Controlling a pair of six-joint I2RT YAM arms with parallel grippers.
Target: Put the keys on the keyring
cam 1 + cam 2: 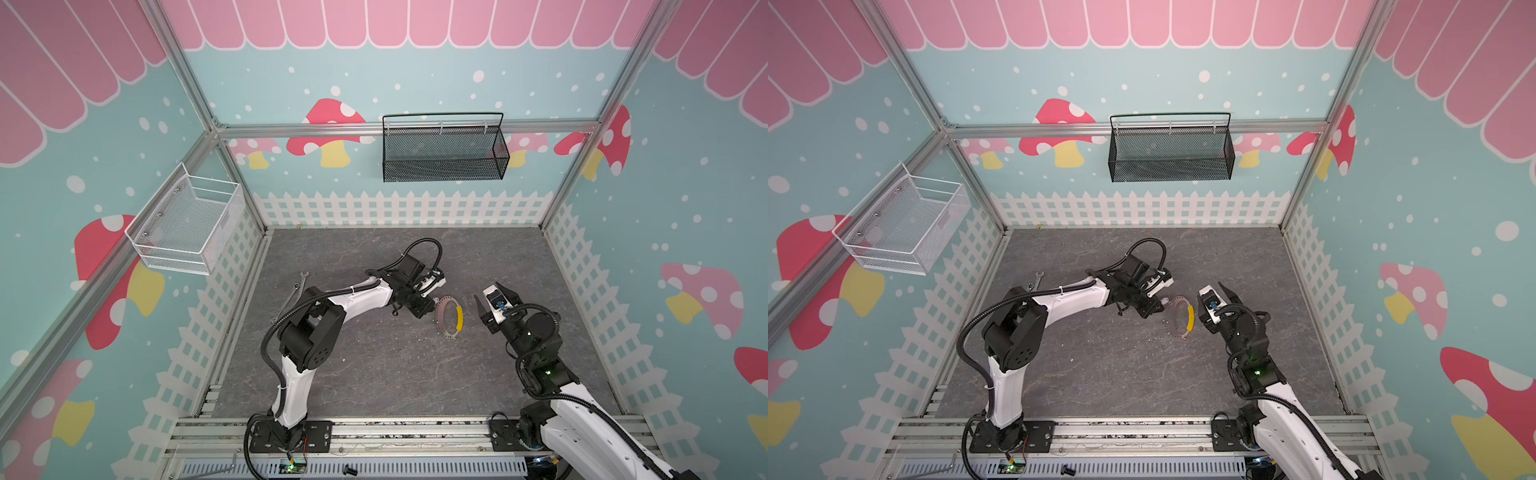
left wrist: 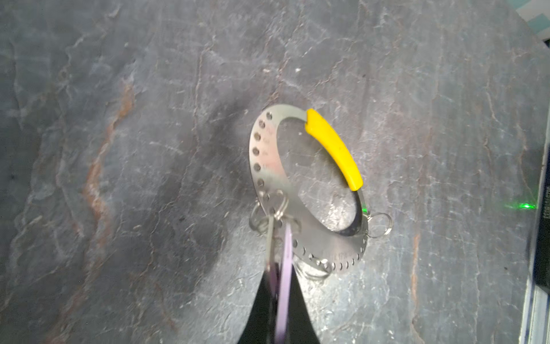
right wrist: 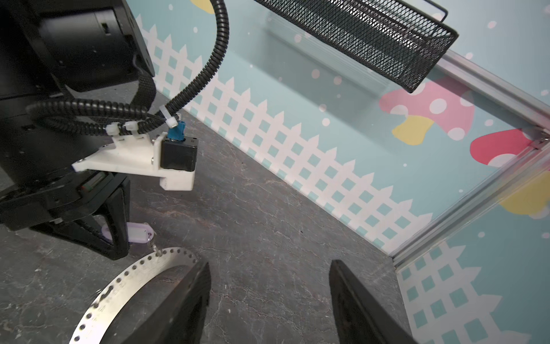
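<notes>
The keyring [image 1: 449,318] [image 1: 1180,319], a flat silver hoop with small holes and a yellow segment [image 2: 333,149], tilts up off the grey floor mid-table. My left gripper [image 2: 281,269] [image 1: 428,309] is shut on a key's lilac tag [image 2: 286,262] at the hoop's left rim. The silver key [image 2: 270,238] hangs beside the tag, and its small split ring [image 2: 278,205] sits at the hoop's holes. Seen from the right wrist, the tag [image 3: 138,230] links down to the keyring [image 3: 134,283]. My right gripper [image 3: 269,265] [image 1: 487,290] [image 1: 1209,289] stands open and holds nothing, just right of the hoop.
Long silver wrenches [image 1: 297,291] [image 1: 1036,280] lie at the left behind my left arm. A black mesh basket [image 1: 444,153] hangs on the back wall and a white one [image 1: 187,224] on the left wall. More small split rings [image 2: 379,225] hang on the hoop.
</notes>
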